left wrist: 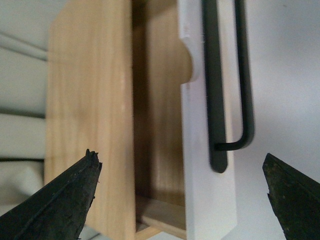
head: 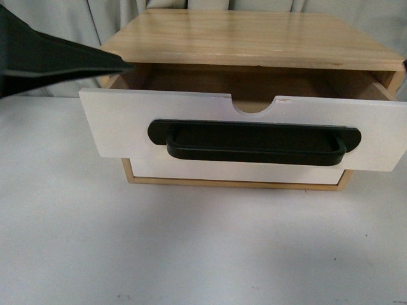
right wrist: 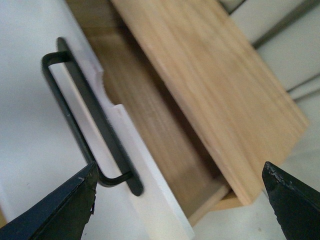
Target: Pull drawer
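Note:
The drawer (head: 114, 121) has a white front, a long black bar handle (head: 254, 143) and a half-round notch (head: 254, 105). It stands pulled partly out of the light wood cabinet (head: 254, 38), and its wooden inside shows. My left gripper (left wrist: 180, 157) is open above the drawer's left end, its fingers straddling the white front (left wrist: 207, 200) and the cabinet top (left wrist: 85, 90), holding nothing. A black left finger (head: 57, 57) reaches to the cabinet's top left corner. My right gripper (right wrist: 179, 167) is open over the drawer's right end, near the handle (right wrist: 107, 135), holding nothing.
Below the pulled drawer sits a plain white drawer front (head: 235, 171) without a handle, flush in the cabinet. The cabinet stands on a white table (head: 191, 254). A pale curtain (head: 63, 19) hangs behind it.

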Tool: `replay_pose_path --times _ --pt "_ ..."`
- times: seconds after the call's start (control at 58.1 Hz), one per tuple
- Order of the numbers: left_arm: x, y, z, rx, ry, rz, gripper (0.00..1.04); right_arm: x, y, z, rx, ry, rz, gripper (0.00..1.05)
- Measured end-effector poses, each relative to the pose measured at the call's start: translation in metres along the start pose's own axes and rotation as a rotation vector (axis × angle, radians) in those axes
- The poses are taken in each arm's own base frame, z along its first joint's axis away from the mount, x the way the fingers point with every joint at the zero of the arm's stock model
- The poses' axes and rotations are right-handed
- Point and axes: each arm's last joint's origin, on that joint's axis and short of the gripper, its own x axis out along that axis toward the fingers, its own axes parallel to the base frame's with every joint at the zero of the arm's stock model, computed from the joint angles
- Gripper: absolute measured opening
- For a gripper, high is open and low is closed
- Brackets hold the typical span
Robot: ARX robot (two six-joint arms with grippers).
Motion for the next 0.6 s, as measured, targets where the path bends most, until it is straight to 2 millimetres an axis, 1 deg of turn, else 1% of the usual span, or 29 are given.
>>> replay_pose_path --times 0.138,0.189,0.275,0.344,0.379,0.482,0.533,0.602 --pt "-0.021 -0.006 -0.01 -0.116 0.012 0.165 0.98 -0.016 0.008 -0.009 0.068 -0.044 -0.166 0.96" --pt "-0.032 -0.011 -0.014 -0.181 0.035 0.261 0.98 -0.024 0.014 -0.013 0.105 -0.06 -0.25 0.96" --pt "-0.053 -0.025 -0.024 -0.35 0.081 0.437 0.98 -0.04 0.03 -0.024 0.197 -0.069 -0.393 0.96" --pt "-0.067 -0.046 -0.031 -0.524 0.113 0.516 0.98 -0.052 0.045 -0.033 0.281 -0.063 -0.499 0.96" --pt "-0.071 -0.055 -0.034 -0.58 0.122 0.526 0.98 -0.055 0.049 -0.035 0.314 -0.06 -0.526 0.96" --pt "-0.078 -0.074 -0.034 -0.721 0.086 0.561 0.98 -0.064 0.064 -0.043 0.41 -0.048 -0.592 0.96" --pt "-0.081 -0.081 -0.034 -0.78 0.077 0.6 0.98 -0.068 0.07 -0.047 0.477 -0.057 -0.627 0.96" --pt "-0.083 -0.085 -0.034 -0.84 0.058 0.622 0.98 -0.07 0.073 -0.048 0.548 -0.082 -0.642 0.96"
